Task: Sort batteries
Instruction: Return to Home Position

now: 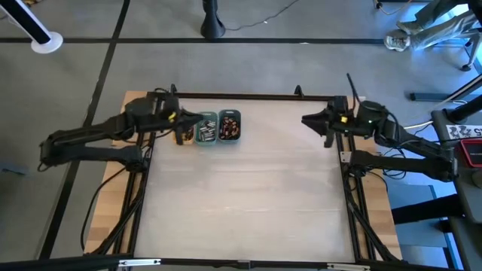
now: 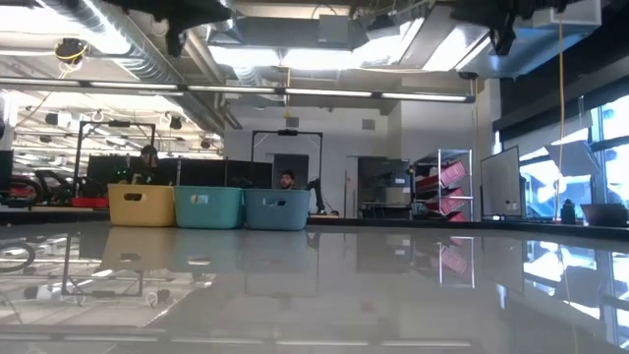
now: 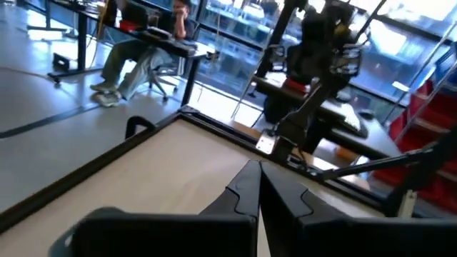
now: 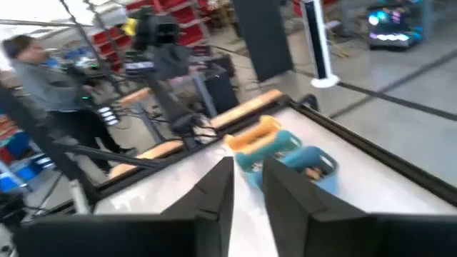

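Three small trays stand side by side at the table's far left: yellow (image 1: 184, 135), green (image 1: 205, 129) and grey-blue (image 1: 230, 126). Silvery batteries (image 1: 205, 135) lie in the green tray, copper-toned batteries (image 1: 230, 132) in the grey-blue one. My left gripper (image 1: 201, 118) hangs level above the yellow tray's far end, shut and holding nothing (image 3: 255, 170). My right gripper (image 1: 305, 120) hangs level at the far right, well clear of the trays, its fingers a narrow gap apart with nothing between them (image 4: 248, 171). The right wrist view shows the trays (image 4: 278, 146) ahead of it.
The pale tabletop (image 1: 248, 196) lies bare between the arms and toward the near edge. A dark frame (image 1: 241, 95) runs along the far edge. In the low view the three trays (image 2: 208, 206) stand at the left; people sit in the room beyond.
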Controlling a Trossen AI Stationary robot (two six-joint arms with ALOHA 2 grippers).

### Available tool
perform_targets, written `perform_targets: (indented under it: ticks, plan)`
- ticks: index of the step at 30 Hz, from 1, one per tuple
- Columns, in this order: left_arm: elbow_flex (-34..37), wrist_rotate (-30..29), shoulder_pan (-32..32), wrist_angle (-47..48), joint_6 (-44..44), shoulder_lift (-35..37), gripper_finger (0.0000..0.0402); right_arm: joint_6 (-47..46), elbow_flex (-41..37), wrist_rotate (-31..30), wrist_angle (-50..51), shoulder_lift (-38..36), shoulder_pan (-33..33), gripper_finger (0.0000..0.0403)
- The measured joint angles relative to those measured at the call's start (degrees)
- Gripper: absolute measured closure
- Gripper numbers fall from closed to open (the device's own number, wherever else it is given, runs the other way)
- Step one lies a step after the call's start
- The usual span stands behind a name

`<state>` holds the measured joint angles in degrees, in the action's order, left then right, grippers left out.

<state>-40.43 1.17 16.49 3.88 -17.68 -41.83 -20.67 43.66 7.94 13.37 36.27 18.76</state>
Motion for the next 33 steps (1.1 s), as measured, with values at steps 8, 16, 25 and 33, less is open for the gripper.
perform_targets:
  ticks: [8,16,25,33]
  plan:
    - [3.4,-0.1,0.0,0.2,-1.1,7.7,0.0401,-1.1,-0.3,-1.4,-1.3,1.1,0.0,0.0333]
    - [3.4,-0.1,0.0,0.2,1.4,8.9,0.0401,-2.1,-0.4,0.4,-1.6,1.2,0.0,0.0327]
    - [3.4,-0.1,0.0,0.5,4.1,8.9,0.0401,1.6,-0.4,3.2,0.7,1.2,0.0,0.0327]
    - [3.5,-0.1,0.0,6.4,4.1,10.6,0.0401,4.8,-0.4,4.4,3.0,-0.3,0.0,0.0326]
